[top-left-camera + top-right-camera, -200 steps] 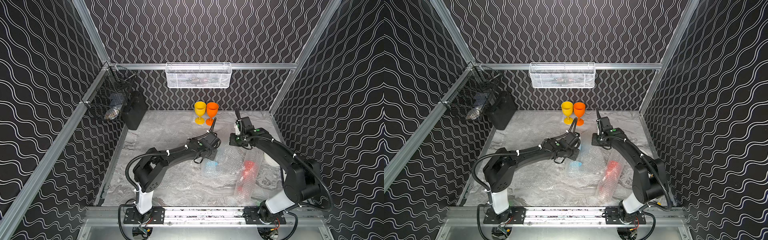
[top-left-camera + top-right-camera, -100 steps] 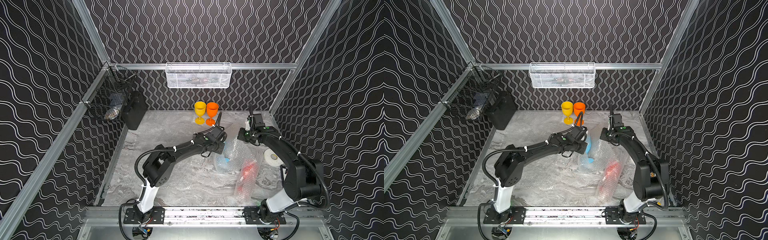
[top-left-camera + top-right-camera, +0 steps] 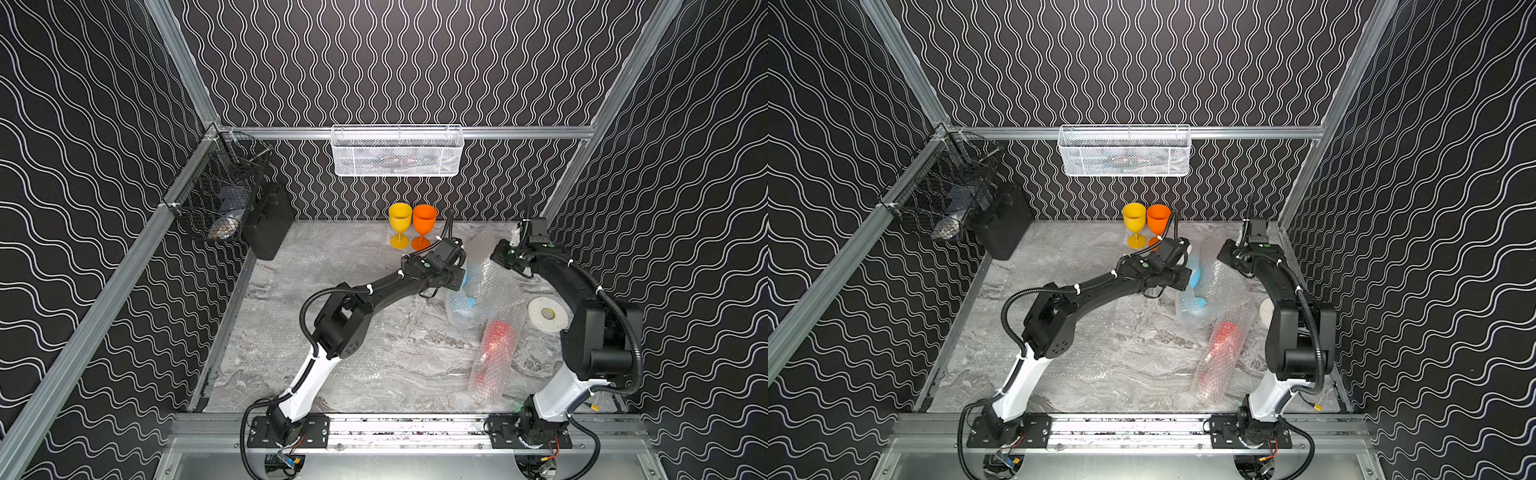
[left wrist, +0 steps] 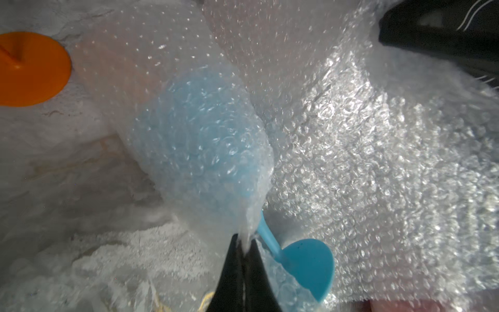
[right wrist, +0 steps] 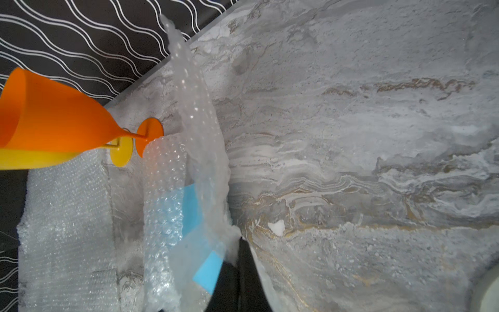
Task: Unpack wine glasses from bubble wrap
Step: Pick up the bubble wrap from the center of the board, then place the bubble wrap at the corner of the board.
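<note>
Bubble wrap tube (image 3: 490,374) holding the red goblet (image 3: 496,334) lies nearest, on the marble table (image 3: 266,316). Beyond it, the left gripper (image 4: 244,241) and right gripper (image 5: 237,239) each clamp tight on a loose bubble wrap sheet (image 3: 494,282) around the light blue goblet (image 4: 199,140). Farthest back, the yellow goblet (image 3: 400,218) and orange goblet (image 3: 424,219) stand upright, unwrapped, side by side.

bubble wrap (image 4: 364,162): clear glossy bubbled plastic | light blue goblet (image 4: 307,259): smooth matt plastic | orange goblet (image 5: 59,127): smooth opaque plastic | tabletop (image 5: 378,135): grey marbled, matt | far basket (image 3: 397,151): white metal mesh
</note>
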{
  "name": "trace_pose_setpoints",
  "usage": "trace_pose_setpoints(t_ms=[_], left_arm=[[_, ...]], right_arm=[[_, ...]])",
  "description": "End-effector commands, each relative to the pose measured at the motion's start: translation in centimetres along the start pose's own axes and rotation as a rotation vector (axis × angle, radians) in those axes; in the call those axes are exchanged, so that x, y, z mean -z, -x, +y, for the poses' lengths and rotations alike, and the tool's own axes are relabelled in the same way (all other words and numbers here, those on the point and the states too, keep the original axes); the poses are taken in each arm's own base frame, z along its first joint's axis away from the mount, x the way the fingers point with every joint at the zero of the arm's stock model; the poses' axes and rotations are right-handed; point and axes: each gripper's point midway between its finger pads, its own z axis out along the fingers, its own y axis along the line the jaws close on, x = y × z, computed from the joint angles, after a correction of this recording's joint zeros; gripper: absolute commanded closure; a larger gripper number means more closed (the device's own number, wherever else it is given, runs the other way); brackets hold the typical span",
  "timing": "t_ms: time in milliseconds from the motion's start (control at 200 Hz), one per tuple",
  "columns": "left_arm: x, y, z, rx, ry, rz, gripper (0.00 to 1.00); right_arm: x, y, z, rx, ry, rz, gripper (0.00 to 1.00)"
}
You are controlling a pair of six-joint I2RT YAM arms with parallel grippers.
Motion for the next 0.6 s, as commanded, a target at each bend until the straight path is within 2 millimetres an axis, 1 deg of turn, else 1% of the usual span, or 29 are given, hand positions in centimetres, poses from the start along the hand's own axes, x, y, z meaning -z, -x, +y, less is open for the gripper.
trace_pose_setpoints(t_ms=[0, 135, 300, 410, 505, 570, 596], left_arm=[[-0.9, 2.3, -0.3, 0.007, -0.055, -0.061, 0.96], [-2.1, 4.1, -0.4, 0.002, -0.101, -0.096, 0.97], [-3.1, 5.7, 0.9, 0.025, -0.118, -0.148, 0.99], [-3.8, 6.3, 1.7, 0.057, -0.123, -0.169, 1.00], [-4.4, 6.9, 1.4, 0.101, -0.181, -0.178, 1.00], [-5.1, 7.0, 1.4, 0.109, -0.188, -0.188, 1.00], [-5.3, 7.1, 1.4, 0.113, -0.191, -0.194, 1.00]], right_arm=[[-0.4, 2.3, 1.0, -0.027, 0.057, -0.048, 0.97], [-1.0, 4.3, 0.8, -0.042, 0.061, -0.070, 0.97], [-2.0, 6.5, 0.2, -0.070, 0.069, -0.093, 0.97], [-2.7, 7.6, -0.5, -0.088, 0.066, -0.102, 0.97], [-3.4, 8.7, -1.3, -0.096, 0.060, -0.116, 0.97], [-3.8, 9.3, -1.9, -0.104, 0.056, -0.120, 0.97], [-3.6, 9.8, -2.0, -0.106, 0.059, -0.130, 0.97]])
